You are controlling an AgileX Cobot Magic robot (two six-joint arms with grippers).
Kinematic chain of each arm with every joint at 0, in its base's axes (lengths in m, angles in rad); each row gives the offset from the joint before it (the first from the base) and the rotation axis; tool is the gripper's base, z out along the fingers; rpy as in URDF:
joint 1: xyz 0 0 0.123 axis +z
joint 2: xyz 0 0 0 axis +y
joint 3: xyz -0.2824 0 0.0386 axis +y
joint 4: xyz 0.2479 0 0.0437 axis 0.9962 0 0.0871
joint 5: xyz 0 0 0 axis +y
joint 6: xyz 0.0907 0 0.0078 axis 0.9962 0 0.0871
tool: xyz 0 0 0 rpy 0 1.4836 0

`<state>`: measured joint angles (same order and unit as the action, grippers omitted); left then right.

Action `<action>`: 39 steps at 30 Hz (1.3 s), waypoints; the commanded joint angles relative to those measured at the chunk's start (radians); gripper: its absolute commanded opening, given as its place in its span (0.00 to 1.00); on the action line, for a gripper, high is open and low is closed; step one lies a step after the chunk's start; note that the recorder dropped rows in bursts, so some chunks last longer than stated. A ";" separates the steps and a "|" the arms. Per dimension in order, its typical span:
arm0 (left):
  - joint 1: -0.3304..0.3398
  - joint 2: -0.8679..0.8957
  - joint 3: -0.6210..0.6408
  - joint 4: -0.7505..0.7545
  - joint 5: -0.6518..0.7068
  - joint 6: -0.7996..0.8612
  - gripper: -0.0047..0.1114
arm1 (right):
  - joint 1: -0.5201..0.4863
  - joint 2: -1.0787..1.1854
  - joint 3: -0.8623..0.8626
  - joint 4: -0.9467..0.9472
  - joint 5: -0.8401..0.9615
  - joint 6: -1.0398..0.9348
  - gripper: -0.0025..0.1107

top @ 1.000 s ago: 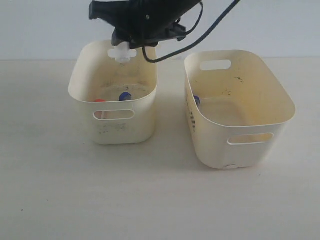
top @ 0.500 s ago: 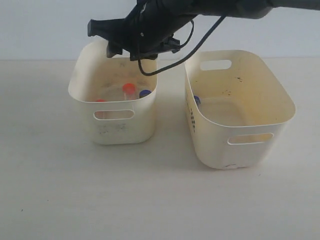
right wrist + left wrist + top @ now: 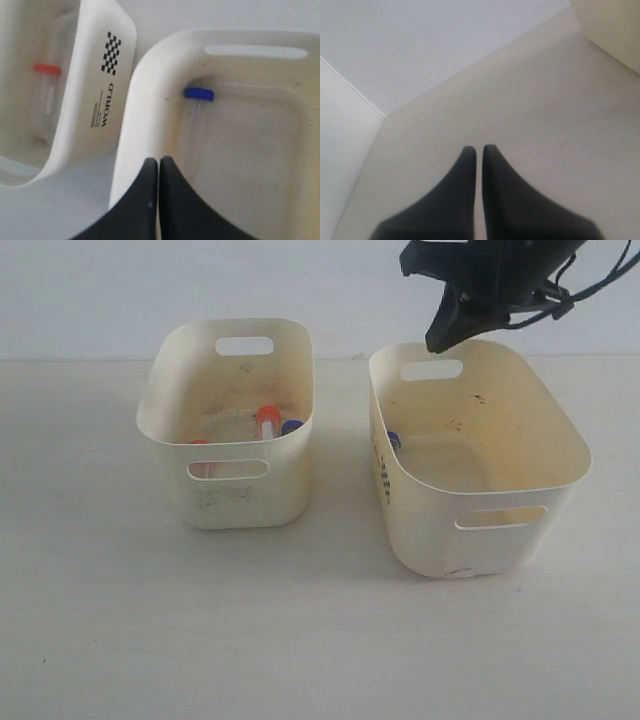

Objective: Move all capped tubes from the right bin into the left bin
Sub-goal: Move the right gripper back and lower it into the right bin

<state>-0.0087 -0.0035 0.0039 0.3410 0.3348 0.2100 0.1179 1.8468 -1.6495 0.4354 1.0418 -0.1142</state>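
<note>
- Pale table (image 3: 300,640) under a plain wall carries two cream bins side by side.
- Left of centre, the left bin (image 3: 230,502) holds three tubes: an orange-capped tube (image 3: 267,418), a blue cap (image 3: 291,426) just beside it, and an orange cap (image 3: 200,443) at the front wall.
- At right, the right bin (image 3: 500,540) holds one blue-capped tube (image 3: 393,440) low against its left wall.
- At upper right, the right gripper (image 3: 441,340) hangs over that bin's rear rim, its jaws pressed together and holding nothing.
- Seen only in its wrist view, the left gripper (image 3: 479,150) is over bare table, its jaws almost touching and empty.
- By this layout the task looks nearly done: only the blue-capped tube has yet to be picked up and carried across.
</note>
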 commanded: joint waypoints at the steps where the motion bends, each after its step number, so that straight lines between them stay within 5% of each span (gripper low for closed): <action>1: -0.001 0.004 -0.004 -0.003 -0.005 0.001 0.08 | -0.039 0.021 0.045 0.120 0.032 -0.133 0.03; 39: -0.001 0.004 -0.004 -0.003 -0.005 0.001 0.08 | 0.020 0.208 0.114 -0.003 -0.125 0.016 0.03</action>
<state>-0.0087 -0.0035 0.0039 0.3410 0.3348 0.2100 0.1382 2.0479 -1.5354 0.4494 0.9309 -0.1117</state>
